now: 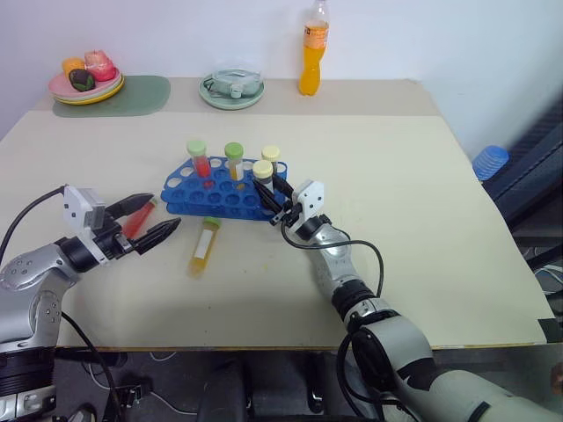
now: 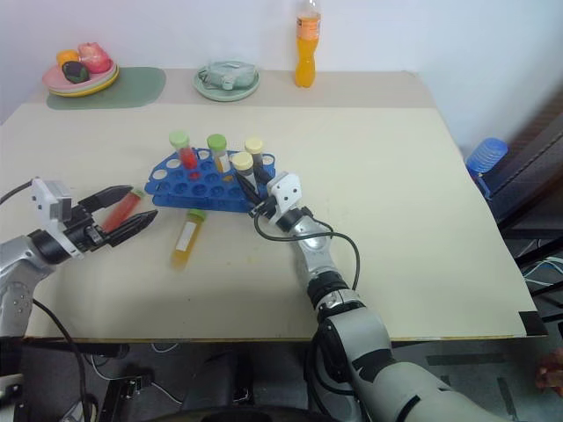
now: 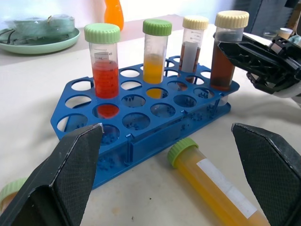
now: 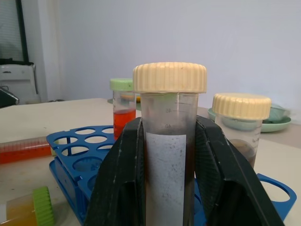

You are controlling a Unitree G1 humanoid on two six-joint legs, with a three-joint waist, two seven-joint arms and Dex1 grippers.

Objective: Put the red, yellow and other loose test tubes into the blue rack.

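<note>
The blue rack (image 1: 224, 192) lies near the middle of the tabletop (image 1: 413, 229), its long axis running left to right, slightly skewed. Four tubes stand upright in it: a green-capped red tube (image 1: 199, 158), a green-capped yellow tube (image 1: 234, 160), a cream-capped tube (image 1: 271, 161) at the back right, and a cream-capped dark brown tube (image 1: 262, 178) at the rack's right end.

The right tool (image 1: 274, 200) is clamped on the dark brown tube, one finger on each side of its body below the cap.

A loose yellow tube (image 1: 204, 245) lies flat just in front of the rack, long axis front to back, green cap toward the rack. A loose red tube (image 1: 137, 217) lies to the rack's left, partly hidden behind the left tool.

The left tool (image 1: 151, 220) is spread wide and holds nothing, pointing toward the rack.

The tabletop right of the rack is open out to its right edge.
</note>
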